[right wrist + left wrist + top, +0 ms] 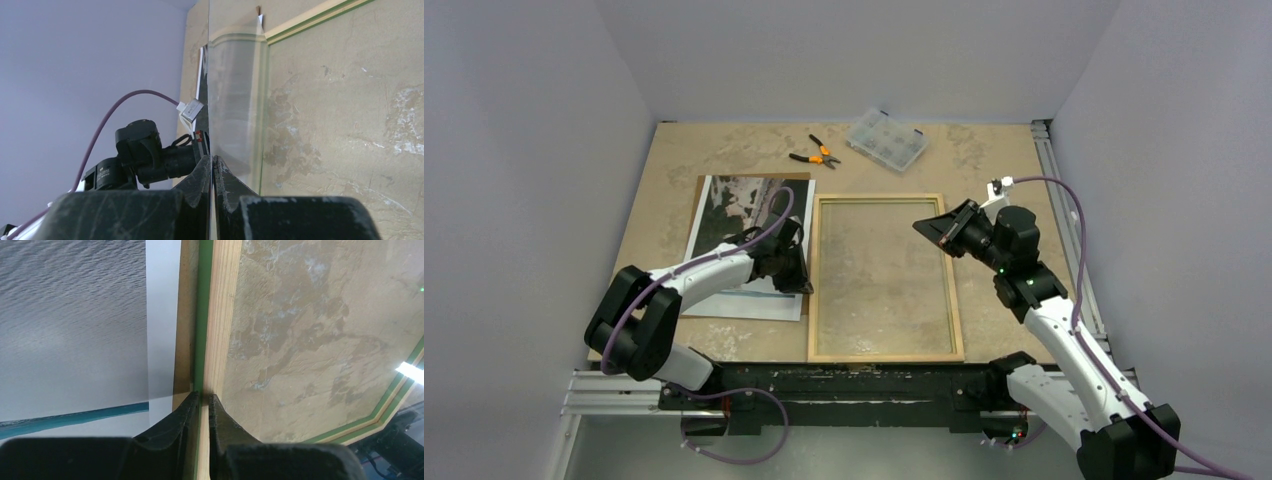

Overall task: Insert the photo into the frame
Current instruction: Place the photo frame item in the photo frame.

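The frame (884, 355) lies flat mid-table, pale wood back up. My left gripper (799, 268) sits on its left rail; in the left wrist view its jaws (202, 397) are nearly shut at the green-edged wood rail (222, 315). The photo (744, 225), a grey-and-white print (75, 315) with a white border, lies face up left of the frame on the brown backing sheet (802, 180). My right gripper (929, 230) is over the frame's right rail near the far corner. It (213, 159) is shut on the edge of the clear pane (235, 100), which stands tilted up from the frame (310, 19).
Orange-handled pliers (816, 154) and a clear compartment box (886, 139) lie at the back of the table. A metal rail (1064, 220) runs along the table's right edge. Grey walls close in the left, back and right sides.
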Controlling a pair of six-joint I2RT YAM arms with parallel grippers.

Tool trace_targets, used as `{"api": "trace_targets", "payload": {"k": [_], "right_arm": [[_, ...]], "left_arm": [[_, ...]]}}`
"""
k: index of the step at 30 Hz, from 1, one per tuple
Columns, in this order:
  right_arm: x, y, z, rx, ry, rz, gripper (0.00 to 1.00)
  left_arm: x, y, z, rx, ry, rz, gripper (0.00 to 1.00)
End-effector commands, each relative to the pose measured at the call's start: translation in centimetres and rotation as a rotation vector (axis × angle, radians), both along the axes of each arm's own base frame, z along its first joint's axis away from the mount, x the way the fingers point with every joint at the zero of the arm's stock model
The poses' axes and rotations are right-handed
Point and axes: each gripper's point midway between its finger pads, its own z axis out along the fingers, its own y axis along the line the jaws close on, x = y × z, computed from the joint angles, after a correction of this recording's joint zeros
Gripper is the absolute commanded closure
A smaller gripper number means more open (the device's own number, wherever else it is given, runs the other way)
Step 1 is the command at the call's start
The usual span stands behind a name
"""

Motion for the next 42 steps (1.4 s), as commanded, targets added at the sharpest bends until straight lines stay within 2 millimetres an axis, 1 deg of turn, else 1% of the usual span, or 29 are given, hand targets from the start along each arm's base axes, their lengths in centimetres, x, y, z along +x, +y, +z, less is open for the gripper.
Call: {"api": "trace_targets", "payload": {"k": [1,11,16,22,26,33,38,42], "right_arm": [[0.3,0.6,2.6,0.050,-0.087,0.013,1.00],[0.5,0.7,4.1,0.064,-0.132,0.015,1.00],[1.1,0.7,4.0,0.059,-0.132,0.007,1.00],[2.0,0.8,4.0,0.033,-0.131,0.003,1.00],[2.4,1.0,3.2,0.034,-0.115,0.005,1.00],[2.5,0.8,2.7,0.046,-0.095,-0.016,1.00],[2.0,0.5,2.0,0.032,-0.084,-0.022,1.00],[1.4,0.2,0.7,0.016,-0.066,-0.023,1.00]], "left_arm": [[0.5,0.8,-0.9,0.065,0.001,0.020,0.90],[0.4,0.8,-1.3,0.074,0.016,0.011,0.92],[0.4,0.8,-1.3,0.075,0.017,0.007,0.93],[0.3,1.2,-1.5,0.098,0.021,0.005,0.94],[0.3,1.2,-1.5,0.099,0.021,0.001,0.95],[0.2,1.2,-1.6,0.102,0.026,0.002,0.96],[0.2,1.2,-1.7,0.104,0.026,0.001,0.96],[0.2,1.2,-1.6,0.102,0.027,0.001,0.96]]}}
